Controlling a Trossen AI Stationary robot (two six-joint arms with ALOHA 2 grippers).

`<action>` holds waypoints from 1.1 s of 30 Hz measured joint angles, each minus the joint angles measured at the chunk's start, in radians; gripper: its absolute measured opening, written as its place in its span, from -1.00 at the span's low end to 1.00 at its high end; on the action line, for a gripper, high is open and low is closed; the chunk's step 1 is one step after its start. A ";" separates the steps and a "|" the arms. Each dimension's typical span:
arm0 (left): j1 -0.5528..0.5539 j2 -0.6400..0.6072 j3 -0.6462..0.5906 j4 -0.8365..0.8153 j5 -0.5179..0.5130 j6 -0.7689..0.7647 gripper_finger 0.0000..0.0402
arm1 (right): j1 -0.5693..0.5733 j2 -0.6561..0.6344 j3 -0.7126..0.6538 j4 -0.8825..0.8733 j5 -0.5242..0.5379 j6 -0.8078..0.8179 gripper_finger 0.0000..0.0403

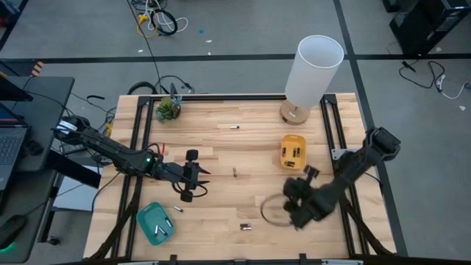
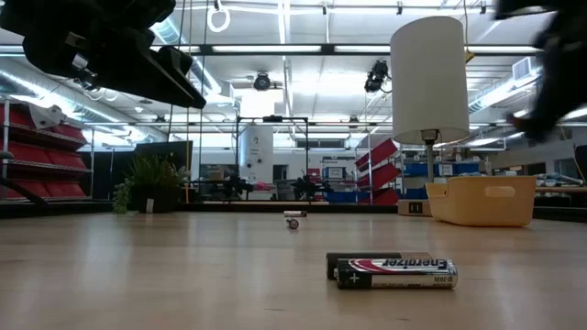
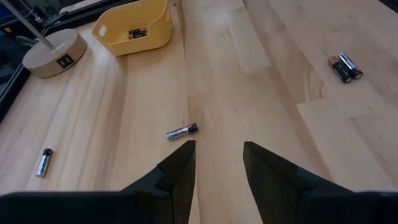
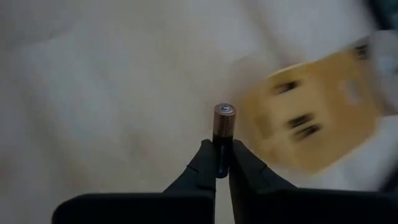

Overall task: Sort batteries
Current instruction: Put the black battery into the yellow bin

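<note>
The batteries lie scattered on the wooden table: one point(image 1: 235, 172) point(image 3: 181, 131) just ahead of my left gripper, one point(image 1: 235, 127) farther back, a pair point(image 1: 246, 227) point(image 2: 394, 270) near the front edge, and one point(image 1: 177, 210) beside the teal tray point(image 1: 156, 223). The teal tray and the yellow tray point(image 1: 293, 151) each hold a few. My left gripper point(image 1: 200, 177) point(image 3: 217, 155) hovers open left of centre. Near the yellow tray, my right gripper point(image 1: 293, 207) point(image 4: 222, 149) is shut on a copper-topped battery point(image 4: 224, 121). My right gripper pinches the battery's dark end point(image 4: 222, 148) between its two fingertips. The battery runs on in line with the fingers, and its copper-coloured end with the silver cap point(image 4: 225, 111) sticks out beyond them. It is lifted clear of the table, with the fingers slanting down.
A white lamp point(image 1: 313, 70) on a round wooden base point(image 3: 53, 53) stands at the far right behind the yellow tray. A small plant point(image 1: 168, 109) sits at the far left corner. Black rails point(image 1: 331, 125) run along both table sides.
</note>
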 joint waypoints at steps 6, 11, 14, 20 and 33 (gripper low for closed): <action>0.000 0.000 0.000 0.013 0.004 -0.008 -0.25 | -0.169 -0.062 -0.013 -0.030 0.064 -0.082 -0.89; -0.001 0.000 0.000 0.032 0.032 -0.057 -0.25 | -0.298 -0.117 -0.061 -0.032 0.057 -0.102 -0.87; -0.002 0.008 0.000 0.040 0.170 -0.058 -0.24 | -0.370 -0.148 -0.089 -0.024 0.033 -0.068 -0.85; -0.020 0.076 0.000 0.110 0.257 -0.053 -0.24 | -0.465 -0.202 -0.119 0.029 -0.019 -0.088 -0.63; -0.057 0.294 0.001 0.365 0.265 -0.061 -0.24 | -0.445 -0.263 -0.119 0.305 -0.100 -0.311 -0.12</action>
